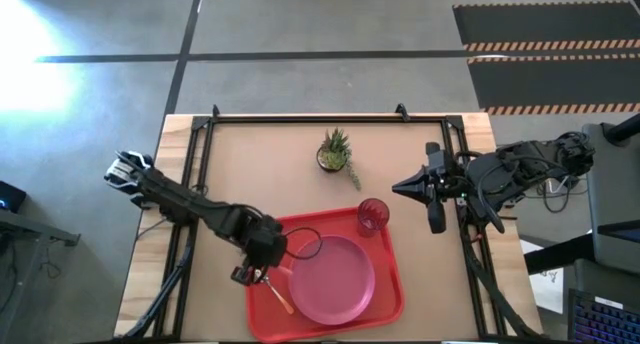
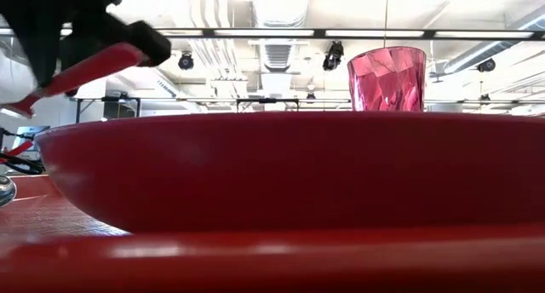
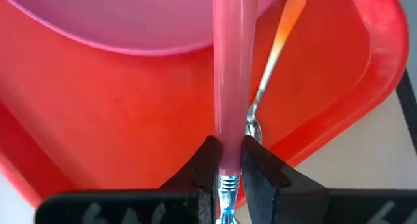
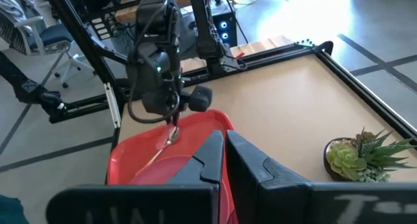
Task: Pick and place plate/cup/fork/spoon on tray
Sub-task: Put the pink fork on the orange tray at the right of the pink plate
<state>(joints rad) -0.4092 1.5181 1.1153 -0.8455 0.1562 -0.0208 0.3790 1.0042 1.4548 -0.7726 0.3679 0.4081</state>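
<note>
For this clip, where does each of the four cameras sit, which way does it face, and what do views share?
High view: overhead, straight down; both arms, tray, plate, cup, plant.
Low view: table height, level across the tray rim past the plate and cup; left arm's tool at upper left, holding the fork.
Left wrist view: on the left arm; left tool shut on the fork, spoon beyond.
Right wrist view: on the parked right arm; right tool, plant.
Shared: the right wrist view sees the left tool too.
</note>
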